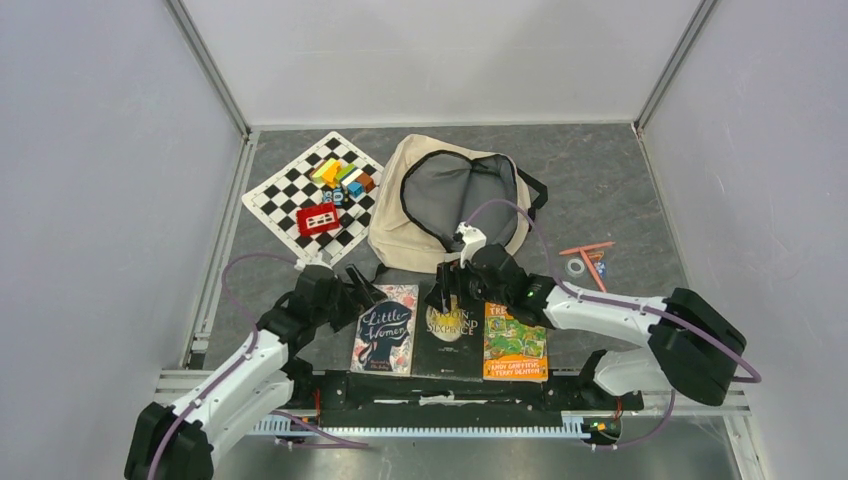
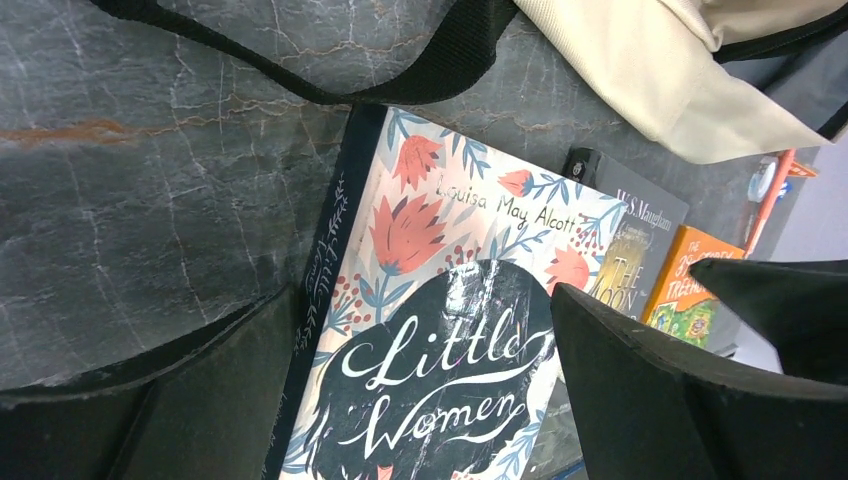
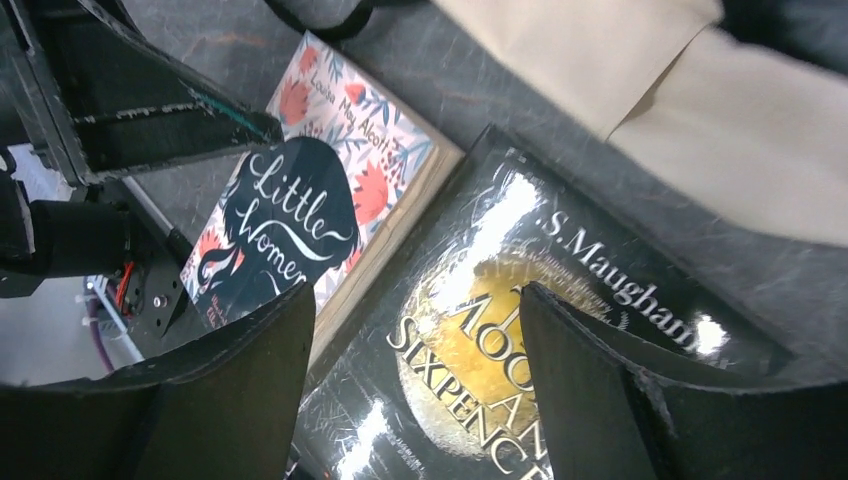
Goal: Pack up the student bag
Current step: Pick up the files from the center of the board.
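We look down on a grey marbled worktop (image 1: 620, 180). The largest object on it, the student bag (image 1: 400, 220), lies flat at the centre of the far half, cream canvas outward. Its black-trimmed mouth gapes upward onto grey lining, and we cannot tell whether anything lies deeper in the shadowed folds. Just beside its left flank is a chequered mat (image 1: 275, 195), which carries a cluster of coloured blocks (image 1: 342, 175) at its far end and a red piece (image 1: 318, 218) with white markings at its near end. Between the bag and the arm bases three books lie face up in a row, side by side: Little Women (image 1: 385, 335) on the left, The Moon and Sixpence (image 1: 448, 345) in the middle and an orange book (image 1: 515, 345) on the right. The left pincer (image 2: 425, 300) hangs over the top of Little Women, spread to its widest and holding nothing. A black strap (image 2: 400, 80) of the bag curls on the worktop just beyond that book. The right pincer (image 3: 415, 295) is poised over The Moon and Sixpence with a clear gap between its fingers and nothing gripped; its tips are clear of the cover. Smallest are the orange sticks (image 1: 590, 255), to the right of the bag and well apart from it.
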`<action>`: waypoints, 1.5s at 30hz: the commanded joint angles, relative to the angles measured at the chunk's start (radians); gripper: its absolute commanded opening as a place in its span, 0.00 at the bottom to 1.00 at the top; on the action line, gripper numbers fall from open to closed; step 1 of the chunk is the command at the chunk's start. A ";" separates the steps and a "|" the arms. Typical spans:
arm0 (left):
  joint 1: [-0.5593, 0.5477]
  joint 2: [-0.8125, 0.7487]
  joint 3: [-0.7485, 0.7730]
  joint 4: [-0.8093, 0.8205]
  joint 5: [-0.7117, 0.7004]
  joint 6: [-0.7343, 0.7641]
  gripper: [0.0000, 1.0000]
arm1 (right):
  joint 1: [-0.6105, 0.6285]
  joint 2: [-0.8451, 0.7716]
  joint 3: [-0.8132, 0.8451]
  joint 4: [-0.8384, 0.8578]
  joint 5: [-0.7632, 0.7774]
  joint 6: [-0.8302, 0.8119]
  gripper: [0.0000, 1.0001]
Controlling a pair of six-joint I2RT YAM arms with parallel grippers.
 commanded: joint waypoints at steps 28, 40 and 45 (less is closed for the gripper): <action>-0.026 0.126 0.031 -0.025 0.056 0.138 0.36 | 0.129 0.412 0.113 0.384 -0.113 0.257 0.60; -0.026 0.109 0.028 -0.007 0.068 0.118 0.30 | 0.132 0.506 0.152 0.356 -0.056 0.254 0.57; -0.026 0.105 0.032 -0.009 0.069 0.115 0.30 | 0.135 0.510 0.152 0.370 -0.052 0.263 0.49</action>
